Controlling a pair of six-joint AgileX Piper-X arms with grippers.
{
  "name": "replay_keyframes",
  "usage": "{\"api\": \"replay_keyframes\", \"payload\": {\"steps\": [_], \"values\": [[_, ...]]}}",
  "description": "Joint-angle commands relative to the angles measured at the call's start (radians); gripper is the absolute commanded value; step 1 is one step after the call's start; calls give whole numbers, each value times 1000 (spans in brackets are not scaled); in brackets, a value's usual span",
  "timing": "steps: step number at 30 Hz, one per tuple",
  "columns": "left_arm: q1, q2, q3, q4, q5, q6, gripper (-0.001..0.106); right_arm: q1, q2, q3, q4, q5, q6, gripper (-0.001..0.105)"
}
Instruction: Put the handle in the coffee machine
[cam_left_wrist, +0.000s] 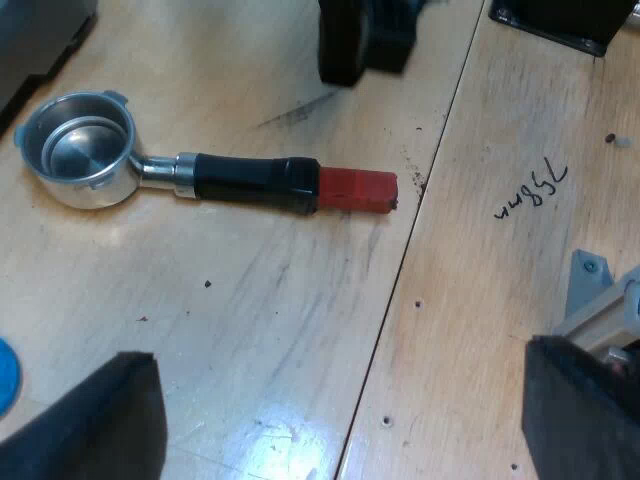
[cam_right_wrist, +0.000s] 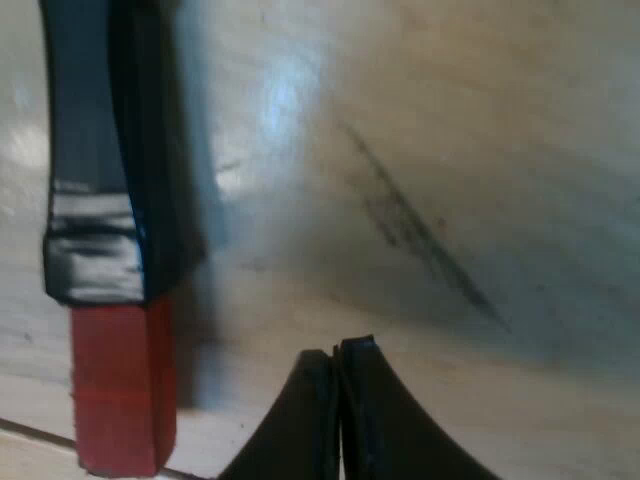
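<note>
Left wrist view, entries taken across the bench in order. A blue rounded edge (cam_left_wrist: 4, 375) showed on the wooden table (cam_left_wrist: 250, 320); too little of it showed to name it. Beyond it a dark grey body (cam_left_wrist: 40, 35) stood close to the basket (could not tell what it was). The metal holder (cam_left_wrist: 78, 148) lay flat on the table, loose, basket mouth up and bare inside. Its dark handle (cam_left_wrist: 255, 182) ran out from the basket, and the red end (cam_left_wrist: 357, 190) stopped just short of a seam (cam_left_wrist: 420, 230) between two boards. The right gripper (cam_left_wrist: 365, 45) hung beyond the red end, near it but apart, just beside a dark scuff (cam_left_wrist: 295, 108) in the wood. It was the nearest thing to the handle. Past the seam there was handwriting (cam_left_wrist: 530, 190) on the board, and farther off a black block (cam_left_wrist: 560, 20). The left gripper (cam_left_wrist: 340, 355) hovered on the near side of the holder, well apart from it, fingers (cam_left_wrist: 110, 420) spread wide and holding nothing. Right wrist view: the handle (cam_right_wrist: 95, 150) and red end (cam_right_wrist: 125, 385) lay on the table (cam_right_wrist: 520, 120). The right gripper (cam_right_wrist: 335, 350) was just beside the red end and not touching it, jaws pressed together on nothing. The scuff (cam_right_wrist: 420, 230) ran across the wood beyond the fingertips.
</note>
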Motion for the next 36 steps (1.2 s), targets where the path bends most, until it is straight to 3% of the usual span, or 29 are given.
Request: {"api": "replay_keyframes", "payload": {"steps": [1,14,23,32,34,36], "values": [[-5,1,-3,-3,6,0,74,12,18,15,-7,0,6,0],[-5,1,-3,-3,6,0,74,13,163,23,-148,0,0,0],[-5,1,-3,-3,6,0,74,35,197,23,-218,-66,2,0],[-5,1,-3,-3,-32,-8,74,118,234,23,-301,-113,72,0],[-5,1,-3,-3,-58,-82,74,143,245,18,-335,-125,99,0],[-5,1,-7,1,-77,-111,74,159,248,16,-366,-131,122,0]]}}
